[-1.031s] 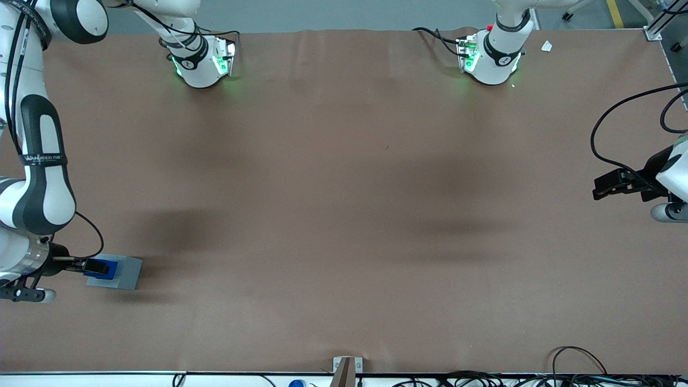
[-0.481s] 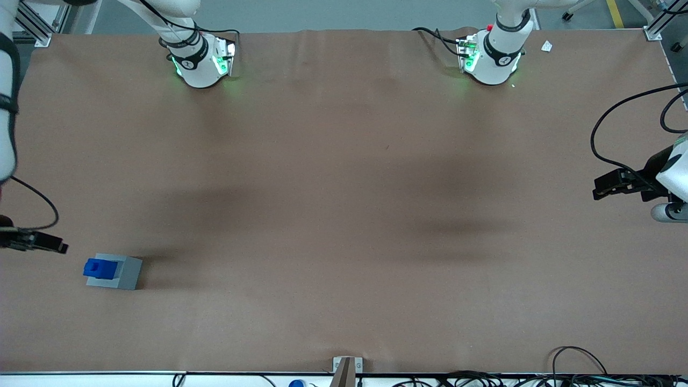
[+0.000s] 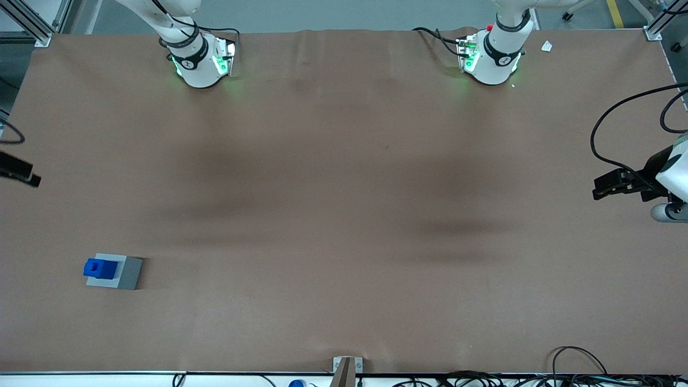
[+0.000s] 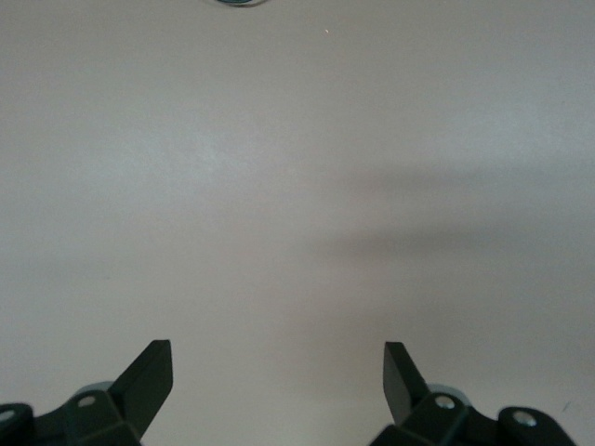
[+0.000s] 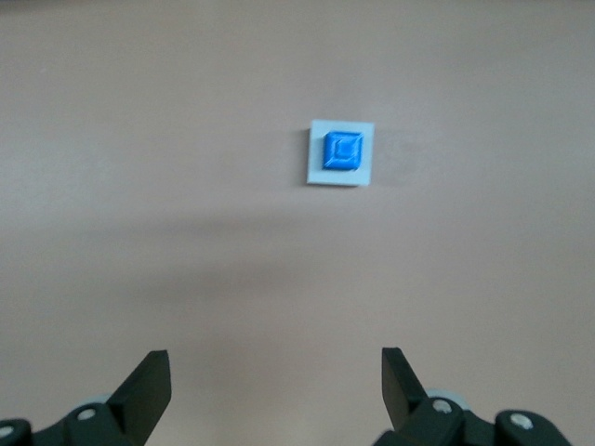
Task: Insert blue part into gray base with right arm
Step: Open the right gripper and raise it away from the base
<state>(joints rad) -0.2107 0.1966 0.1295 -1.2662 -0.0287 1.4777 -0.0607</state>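
Note:
The blue part (image 3: 97, 267) stands in the recess of the gray base (image 3: 124, 272) on the brown table, toward the working arm's end and fairly near the front camera. The right wrist view looks down on both: the blue part (image 5: 343, 151) sits framed by the gray base (image 5: 316, 177). My right gripper (image 5: 275, 383) is open with nothing between its fingers, high above the table and well clear of the base. In the front view only its black tip (image 3: 21, 174) shows at the frame's edge, farther from the camera than the base.
Two white arm bases (image 3: 201, 62) (image 3: 492, 56) stand along the table's edge farthest from the camera. Black cables (image 3: 580, 371) lie along the table's nearest edge. A small metal bracket (image 3: 346, 366) sits at the middle of that edge.
My right gripper let go of the blue part, leaving it seated in the gray base, then rose and drew away from the front camera toward the frame's edge.

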